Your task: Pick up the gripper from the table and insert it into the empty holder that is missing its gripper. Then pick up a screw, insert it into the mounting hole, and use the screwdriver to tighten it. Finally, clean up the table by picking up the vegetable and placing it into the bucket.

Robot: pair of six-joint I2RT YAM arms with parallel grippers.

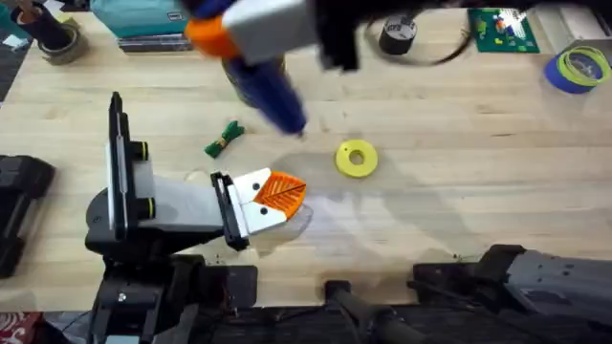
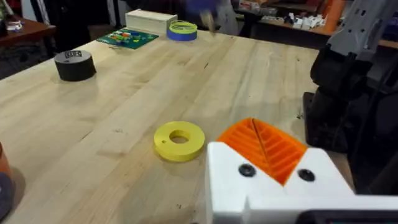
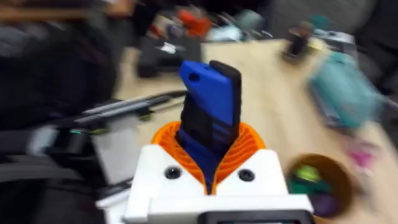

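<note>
My right gripper [image 1: 241,46] hangs high above the table's far middle, shut on the blue screwdriver [image 1: 270,93] [image 3: 209,112], whose tip points down toward the wood. Its orange pads [image 3: 245,144] clamp the tool's body. My left gripper [image 1: 285,192] [image 2: 260,142] rests low at the front, its orange ribbed pads shut together in white holders [image 2: 273,186] with dark screw heads. The green vegetable [image 1: 225,139] lies on the table just beyond it. The orange-brown bucket [image 3: 318,180] holds colourful toys; its edge [image 2: 4,180] shows beside the right gripper. The loose gripper is out of view.
A flat yellow ring [image 1: 357,159] [image 2: 179,140] lies right of the left gripper. A black tape roll [image 1: 397,35] [image 2: 74,64], a green circuit board [image 1: 502,29] and a blue-yellow tape roll [image 1: 579,69] sit along the far right. A teal box [image 1: 143,17] stands far left.
</note>
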